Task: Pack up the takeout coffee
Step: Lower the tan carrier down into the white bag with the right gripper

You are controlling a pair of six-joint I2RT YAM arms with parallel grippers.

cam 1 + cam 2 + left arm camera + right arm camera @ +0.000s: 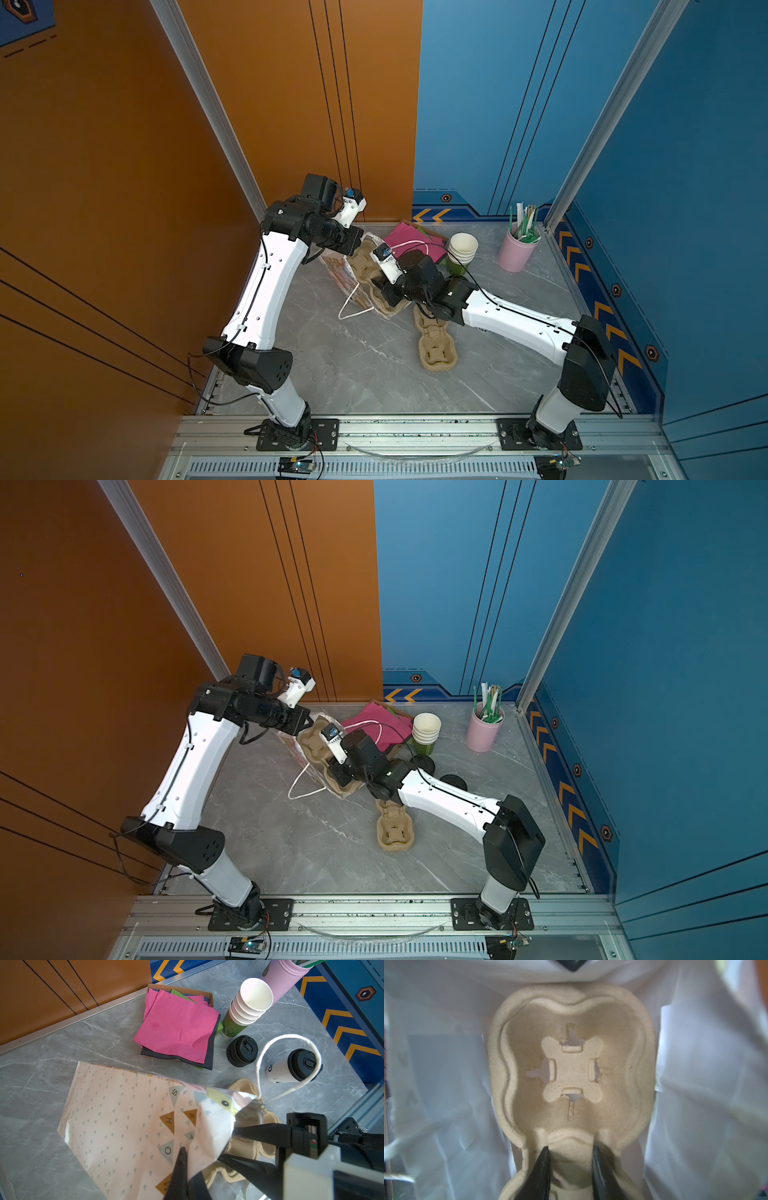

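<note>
Count: lidded coffee cup [291,1068] x1. Black lid stack [242,1051] x1. Lidless cup stack [249,1007] x1. Pulp cup carrier [360,259] plus second carrier [436,353], so 2. Paper bag [116,1115] x1. Napkin pile [176,1028] x1. Pink straw holder [515,251] x1.

Paper bag [116,1118]: pennant letters S, H, B, O, W. Green cup [230,1026]: letter Y. Takeout coffee [280,1072] lettering unreadable.
</note>
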